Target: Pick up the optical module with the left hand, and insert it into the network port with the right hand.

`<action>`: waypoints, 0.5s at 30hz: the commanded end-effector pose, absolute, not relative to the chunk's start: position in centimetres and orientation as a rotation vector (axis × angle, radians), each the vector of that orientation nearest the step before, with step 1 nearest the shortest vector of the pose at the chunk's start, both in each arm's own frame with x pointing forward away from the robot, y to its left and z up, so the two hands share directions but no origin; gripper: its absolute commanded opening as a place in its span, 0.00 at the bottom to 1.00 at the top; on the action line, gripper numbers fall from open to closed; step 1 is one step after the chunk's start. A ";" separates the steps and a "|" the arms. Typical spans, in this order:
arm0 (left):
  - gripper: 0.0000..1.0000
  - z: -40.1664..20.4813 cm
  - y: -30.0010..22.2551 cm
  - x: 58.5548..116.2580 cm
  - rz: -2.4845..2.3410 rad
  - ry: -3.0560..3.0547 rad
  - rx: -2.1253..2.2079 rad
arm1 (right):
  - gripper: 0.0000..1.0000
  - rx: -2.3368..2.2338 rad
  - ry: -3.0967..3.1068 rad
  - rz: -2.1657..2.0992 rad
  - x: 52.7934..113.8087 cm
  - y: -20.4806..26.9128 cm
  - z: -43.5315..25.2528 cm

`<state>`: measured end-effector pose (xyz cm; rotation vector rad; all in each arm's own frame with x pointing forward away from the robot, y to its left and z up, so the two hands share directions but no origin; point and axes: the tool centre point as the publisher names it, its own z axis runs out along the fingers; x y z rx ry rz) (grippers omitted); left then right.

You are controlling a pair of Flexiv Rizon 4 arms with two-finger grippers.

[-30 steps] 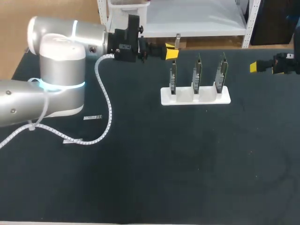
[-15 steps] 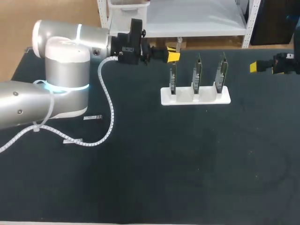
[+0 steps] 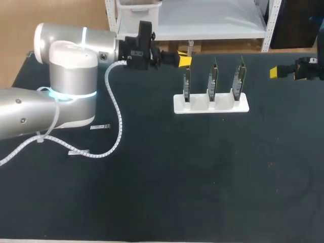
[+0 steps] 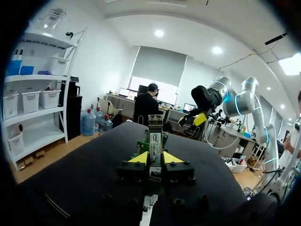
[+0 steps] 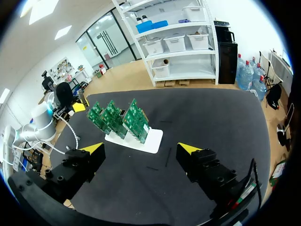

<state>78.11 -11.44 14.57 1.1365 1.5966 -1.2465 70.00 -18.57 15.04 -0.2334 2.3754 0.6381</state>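
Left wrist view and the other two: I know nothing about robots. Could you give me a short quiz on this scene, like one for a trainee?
1. True or false: the jaws of the left arm are shut on the optical module, which they hold upright.
2. How many green circuit boards stand in the white holder? A: two. B: three. C: five.
3. Fill in the gap: the jaws of the right arm stand ____ with nothing between them.

Key: 1 true; 2 B; 3 open.
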 end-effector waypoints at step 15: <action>0.00 14.5 -11.4 77.8 -1.240 1.583 1.150 | 1.00 -0.231 2.375 0.634 70.0 -18.5 15.0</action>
